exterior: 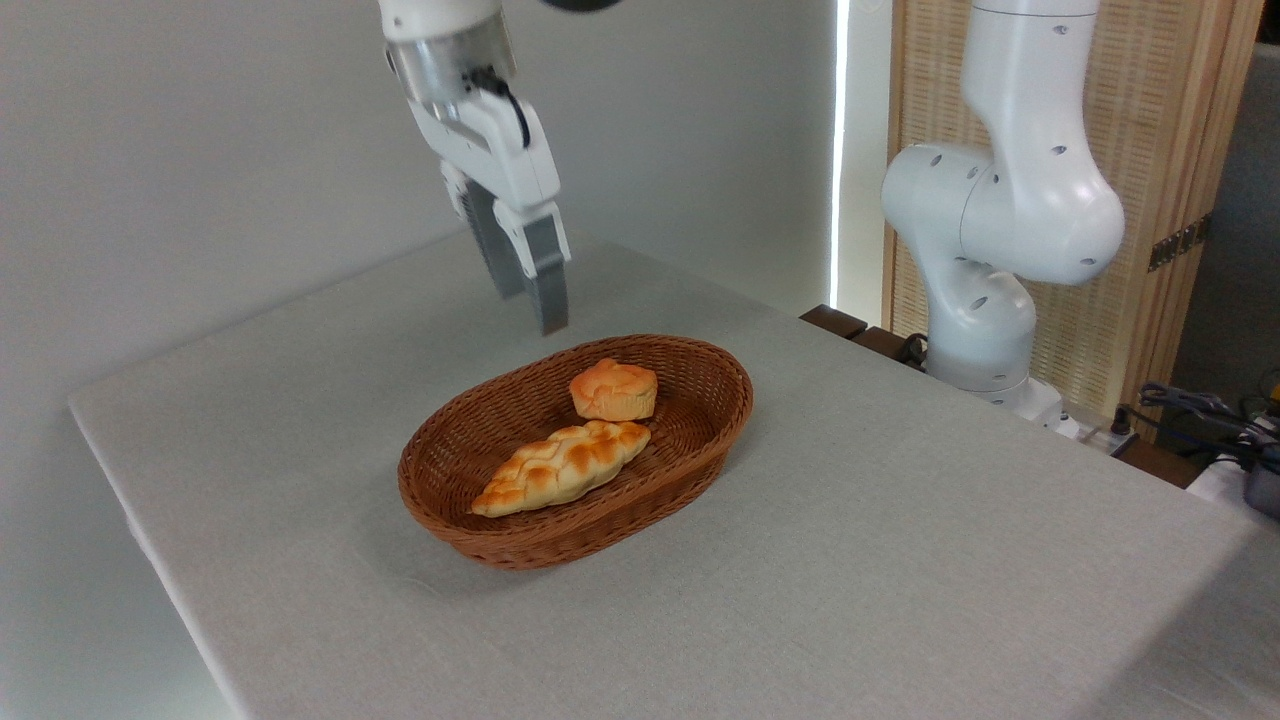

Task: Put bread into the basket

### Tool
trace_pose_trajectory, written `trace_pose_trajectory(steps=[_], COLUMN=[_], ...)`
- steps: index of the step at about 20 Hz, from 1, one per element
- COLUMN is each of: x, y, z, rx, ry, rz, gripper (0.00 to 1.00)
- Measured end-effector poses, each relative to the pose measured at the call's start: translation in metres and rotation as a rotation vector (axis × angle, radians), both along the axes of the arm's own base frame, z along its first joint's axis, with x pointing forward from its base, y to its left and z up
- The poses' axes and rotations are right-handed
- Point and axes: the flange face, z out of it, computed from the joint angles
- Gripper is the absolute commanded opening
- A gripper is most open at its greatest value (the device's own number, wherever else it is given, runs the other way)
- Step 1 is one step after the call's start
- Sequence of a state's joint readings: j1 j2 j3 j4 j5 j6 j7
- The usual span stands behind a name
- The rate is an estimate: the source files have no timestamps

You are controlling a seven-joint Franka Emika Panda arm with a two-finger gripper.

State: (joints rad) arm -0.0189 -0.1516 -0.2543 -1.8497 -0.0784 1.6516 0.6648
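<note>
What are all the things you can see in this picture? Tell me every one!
small round bun: one, orange, inside the basket toward its far end, touching the braided loaf
braided loaf: one, pale golden, lying lengthwise inside the basket, in front of the bun
basket: one, brown woven wicker, oval, in the middle of the table
table: one, covered in light grey cloth
wooden slatted screen: one, light wood, behind the robot at the right
cables: a bundle, dark, at the right edge, too small to count
robot arm: one, white, base at the right edge of the table
gripper: one, white with grey fingers, in the air above the far rim of the basket, holding nothing
</note>
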Motion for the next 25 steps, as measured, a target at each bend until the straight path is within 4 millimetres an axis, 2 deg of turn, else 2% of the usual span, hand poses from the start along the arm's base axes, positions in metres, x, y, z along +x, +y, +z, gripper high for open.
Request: trace_pose_trajectory(steps=[2, 4, 6, 8, 12, 20, 25], x=[0.012, 0.022, 0.026, 0.028, 0.031, 0.048, 0.050], y=[0.033, 0.078, 0.111, 0.130, 0.141, 0.141, 0.143], z=[0.026, 0.047, 0.058, 0.062, 0.061, 0.056, 0.062], rx=[-0.029, -0.047, -0.054, -0.057, -0.056, -0.051, -0.031], ry=[-0.053, -0.095, -0.109, -0.104, -0.070, -0.065, -0.078], rz=[-0.001, 0.026, 0.062, 0.095, 0.125, 0.164, 0.175], gripper=[1.00, 1.00, 1.00, 1.00, 1.00, 1.00, 1.00])
